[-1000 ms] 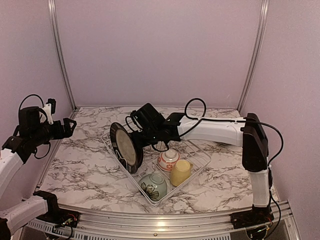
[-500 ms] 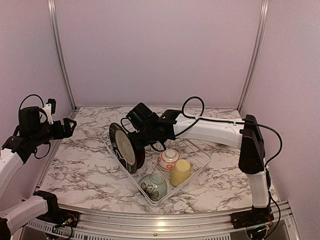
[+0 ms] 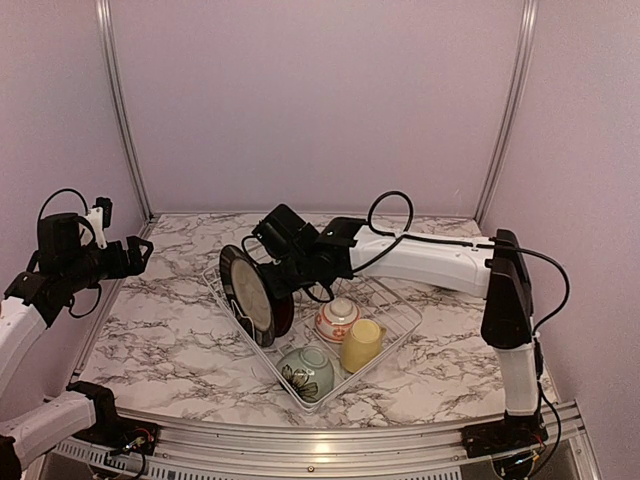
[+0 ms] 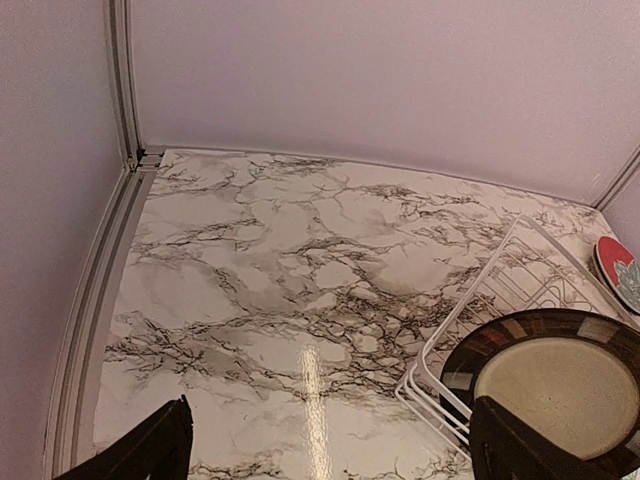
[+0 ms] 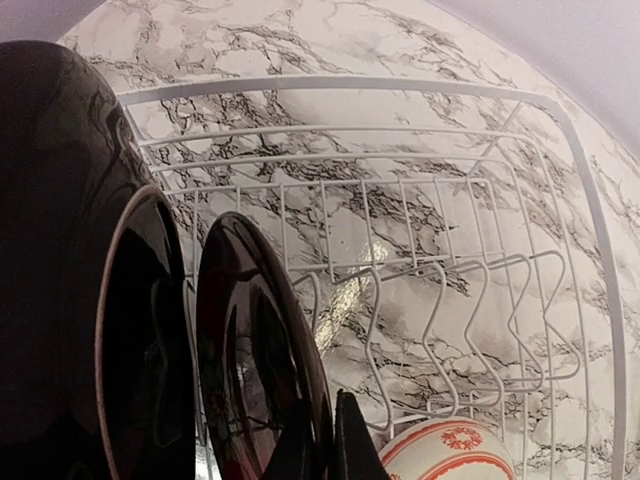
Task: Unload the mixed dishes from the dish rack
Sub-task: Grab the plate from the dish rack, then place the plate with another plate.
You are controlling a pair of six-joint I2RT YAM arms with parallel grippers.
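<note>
Rack [image 3: 392, 300]: bowls [image 3: 306, 372], cup [image 3: 361, 344] — R end effector [image 3: 278, 280] clamps red plate [image 5: 250, 360], L end effector [image 3: 143, 250] open.

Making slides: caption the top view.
Right claw shut at upright plates in the white rack, beside two bowls and a yellow cup; left claw open.

One dish rack [image 3: 385, 300] on the surface [image 3: 170, 310]. Within it: three plates [image 5: 255, 360] on edge at its left end, counted from their backs in the right wrist view; two bowls, one red-patterned white bowl [image 3: 337, 320] and one green flowered bowl [image 3: 306, 372]; one yellow cup [image 3: 361, 344].
</note>
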